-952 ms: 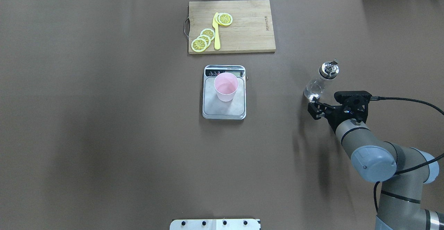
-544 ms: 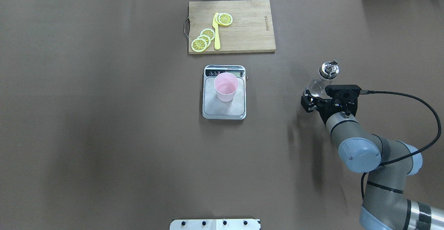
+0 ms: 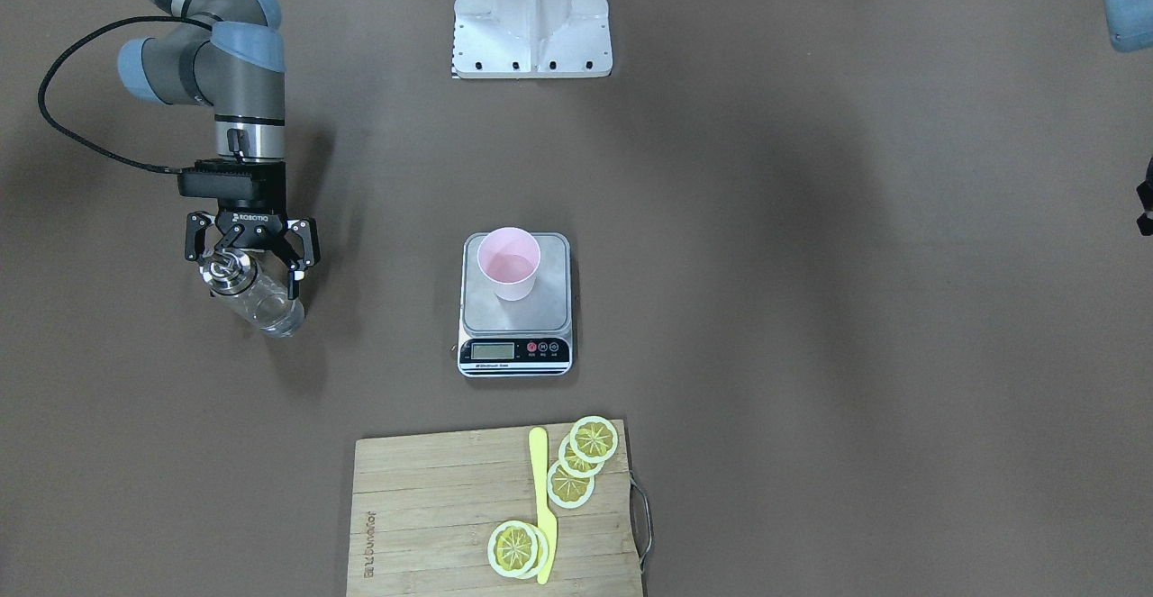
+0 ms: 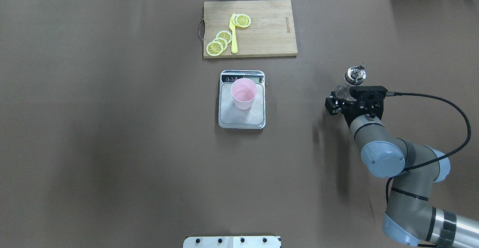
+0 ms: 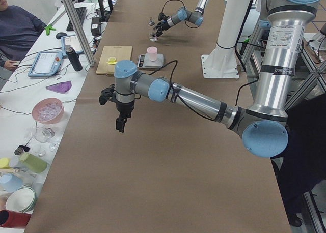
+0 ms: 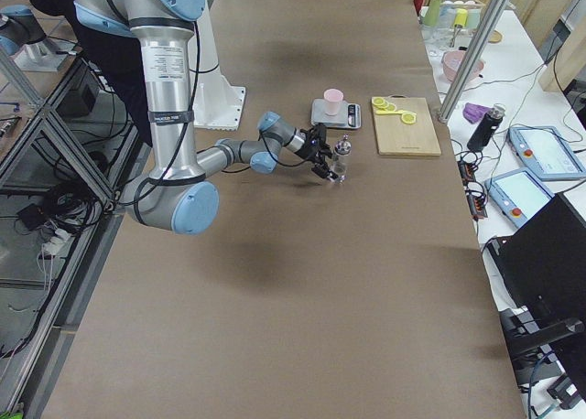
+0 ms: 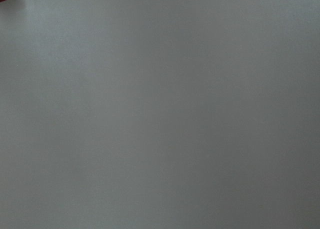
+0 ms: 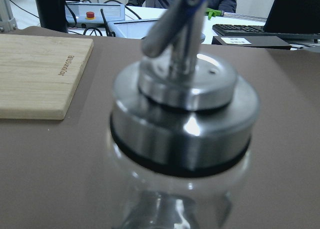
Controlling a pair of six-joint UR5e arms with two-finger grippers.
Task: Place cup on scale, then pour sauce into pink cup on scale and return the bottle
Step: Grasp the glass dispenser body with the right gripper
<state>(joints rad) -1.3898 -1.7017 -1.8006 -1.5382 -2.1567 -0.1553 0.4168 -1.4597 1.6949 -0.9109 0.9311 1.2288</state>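
The pink cup [image 4: 243,92] stands upright on the scale [image 4: 241,120] at mid table; both also show in the front view, cup [image 3: 509,264] and scale [image 3: 515,316]. The clear bottle [image 4: 354,75] with metal collar and spout stands upright on the table at the right. It fills the right wrist view [image 8: 180,129]. My right gripper [image 3: 245,275] is open, its fingers [image 3: 302,259] on either side of the bottle's body [image 3: 268,309]. My left gripper [image 5: 120,125] hangs over bare table on the far left; I cannot tell its state.
A wooden cutting board [image 4: 267,31] with lemon slices [image 4: 219,43] and a yellow knife [image 4: 234,34] lies beyond the scale. The robot's white base [image 3: 531,21] is at the near edge. Operator desks line the table's far side.
My right gripper has moved forward to the bottle and now straddles its body. The bottle, cup and scale have not moved.
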